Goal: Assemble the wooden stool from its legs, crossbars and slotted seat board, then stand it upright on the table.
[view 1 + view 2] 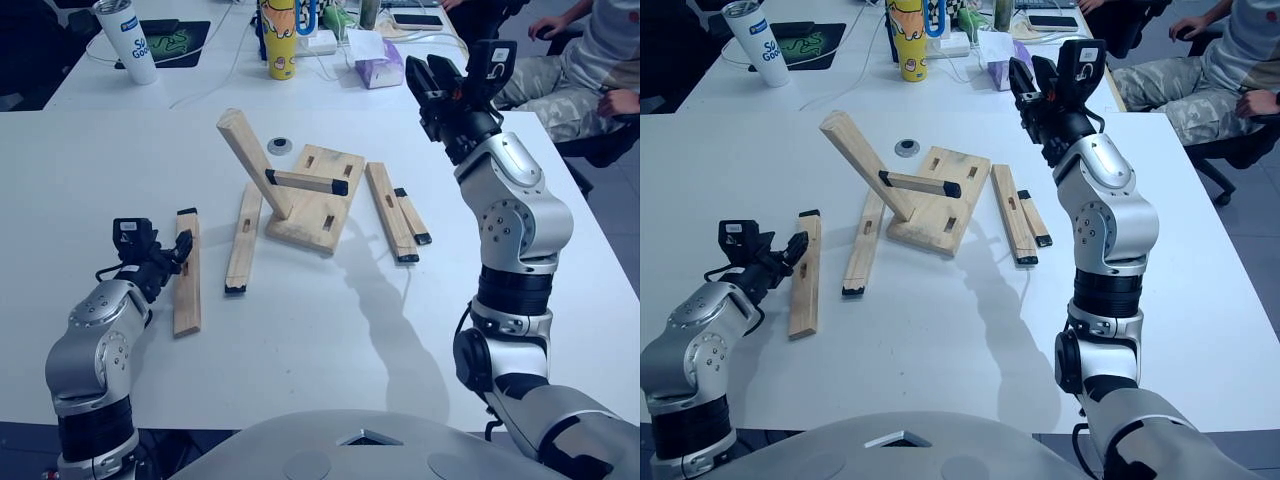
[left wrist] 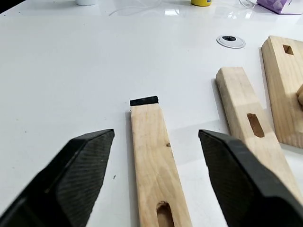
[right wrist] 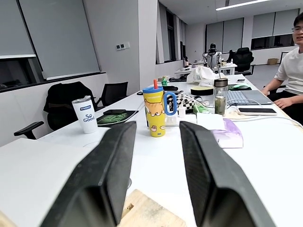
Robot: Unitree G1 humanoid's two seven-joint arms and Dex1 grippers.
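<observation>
The slotted seat board (image 1: 318,205) lies near the middle of the white counter (image 1: 300,340). One leg (image 1: 250,155) rises from it, leaning toward 11 o'clock. A black-tipped crossbar (image 1: 307,182) runs from that leg toward 3 o'clock above the board; it seems seated in the leg, though the joint is hard to make out.

At the board's 9 o'clock a loose leg (image 1: 243,236) lies flat, and farther out at 9 lies another leg (image 2: 154,156) with its black-capped end pointing to 12. The left gripper (image 2: 156,135) sits low at this leg, its jaws released and standing on either side of the wood, apart from it.

At the board's 3 o'clock a third leg (image 1: 390,210) and a short crossbar (image 1: 411,216) lie side by side. The right gripper (image 3: 157,142) hangs high over the counter's 1 o'clock edge, jaws released and empty.
</observation>
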